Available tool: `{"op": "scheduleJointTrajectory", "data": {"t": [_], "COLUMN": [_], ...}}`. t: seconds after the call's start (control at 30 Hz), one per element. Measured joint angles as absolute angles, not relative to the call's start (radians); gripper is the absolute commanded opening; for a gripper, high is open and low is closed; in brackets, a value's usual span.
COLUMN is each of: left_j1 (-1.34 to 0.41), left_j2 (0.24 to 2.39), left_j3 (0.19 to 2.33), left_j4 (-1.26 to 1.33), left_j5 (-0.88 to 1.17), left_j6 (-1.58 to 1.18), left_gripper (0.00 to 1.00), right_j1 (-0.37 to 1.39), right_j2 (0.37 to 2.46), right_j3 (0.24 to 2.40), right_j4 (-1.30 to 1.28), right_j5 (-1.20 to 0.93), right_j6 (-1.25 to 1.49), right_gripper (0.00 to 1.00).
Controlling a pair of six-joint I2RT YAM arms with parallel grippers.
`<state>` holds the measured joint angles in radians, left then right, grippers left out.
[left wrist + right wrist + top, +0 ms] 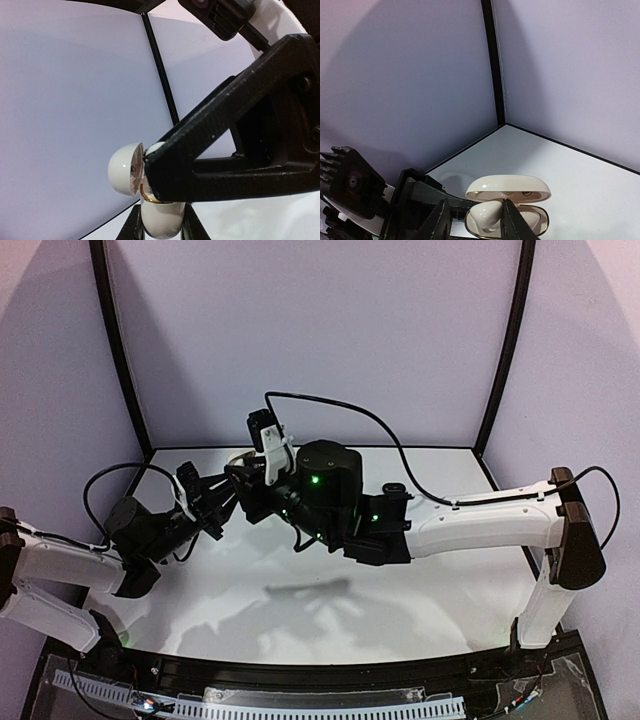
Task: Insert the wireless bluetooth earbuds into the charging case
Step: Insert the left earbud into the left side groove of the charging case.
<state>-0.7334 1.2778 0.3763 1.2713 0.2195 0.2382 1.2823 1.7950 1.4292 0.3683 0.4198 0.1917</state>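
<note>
Plainly, the risk is the small white pebble-like earbud (484, 217) sitting crooked in its well of the glossy white oval charging case (509, 189): if the right gripper (476, 207) draws off at an angle, the bud could tip out and drop. Its jaws flank the bud; whether they pinch it I cannot tell. Meanwhile the left gripper (161, 227) is clamped on the case's base, lid open. Both arms reach inward and meet above the white table (300, 610).

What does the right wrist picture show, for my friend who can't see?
An open white charging case with a gold rim, a white earbud inside, shows between the black fingers of the right gripper. The left gripper holds it from the left, above a white table.
</note>
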Motion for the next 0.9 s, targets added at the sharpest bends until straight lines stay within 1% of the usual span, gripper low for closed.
{"op": "scheduleJointTrajectory", "data": {"t": [0.17,0.27,0.5,0.67,0.9], "left_j1": [-0.734,-0.734,-0.736,-0.737,-0.737], "left_j2": [1.278,1.278,1.278,1.278,1.277], "left_j3": [0.376,0.376,0.376,0.376,0.376], "left_j4": [1.272,1.272,1.279,1.280,1.283], "left_j5": [0.219,0.219,0.216,0.214,0.211], "left_j6": [0.228,0.228,0.227,0.227,0.228], "left_gripper": [0.01,0.01,0.01,0.01,0.01], "right_j1": [1.282,1.282,1.287,1.289,1.294], "right_j2": [1.795,1.795,1.795,1.790,1.786], "right_j3": [1.436,1.440,1.451,1.456,1.464], "right_j4": [0.356,0.349,0.332,0.311,0.287], "right_j5": [0.419,0.419,0.420,0.418,0.416], "right_j6": [0.178,0.168,0.136,0.121,0.083], "right_gripper": [0.36,0.42,0.46,0.51,0.54]}}
